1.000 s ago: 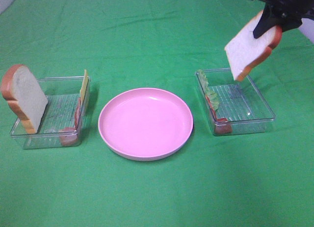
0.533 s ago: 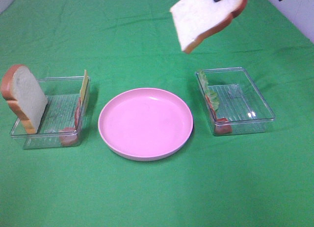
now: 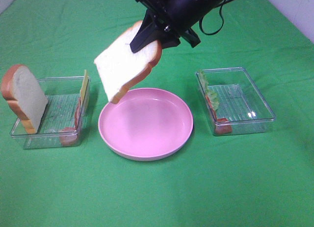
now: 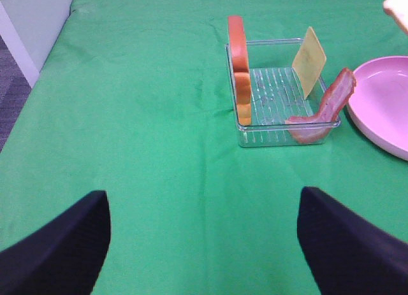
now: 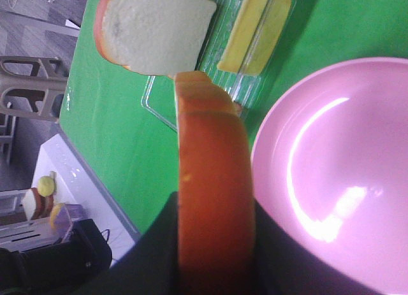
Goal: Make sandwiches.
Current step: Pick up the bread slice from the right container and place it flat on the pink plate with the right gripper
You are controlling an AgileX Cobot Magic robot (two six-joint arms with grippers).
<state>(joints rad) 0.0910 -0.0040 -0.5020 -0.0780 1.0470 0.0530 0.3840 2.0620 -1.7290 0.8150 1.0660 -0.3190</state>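
Above the plate (image 3: 147, 155) rim hangs the bread slice (image 3: 122, 66)

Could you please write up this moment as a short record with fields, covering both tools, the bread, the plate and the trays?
right tool: shut on a bread slice, held tilted in the air over the plate's left rim
left tool: open, empty, above the green cloth
plate: pink, nothing on it
left tray: second bread slice standing on edge, cheese, meat strip
right tray: lettuce and another meat strip along its left wall
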